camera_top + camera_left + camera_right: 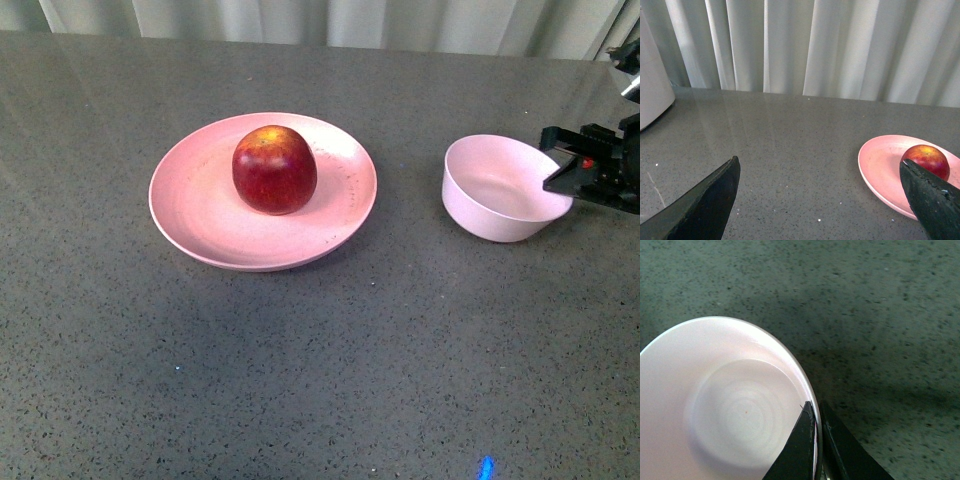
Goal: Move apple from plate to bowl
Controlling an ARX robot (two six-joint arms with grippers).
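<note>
The right gripper is black and boxy with a small red dot on it and two thin, pointy black fingers, and the left gripper has two fat black fingers shaped like wedges, with a rough, bumpy skin.

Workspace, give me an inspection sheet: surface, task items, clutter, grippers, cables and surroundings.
Surface: dark speckled table, glossy.
Job's things: apple sits on the plate; bowl is empty and apart from the plate.
Clutter: nothing seen.
Grippers: left gripper open, holding nothing; right gripper shut on the bowl's rim, one finger inside, one outside.
Cables: nothing seen.
Surroundings: pale curtain behind the table; white object partly seen in the left wrist view.
</note>
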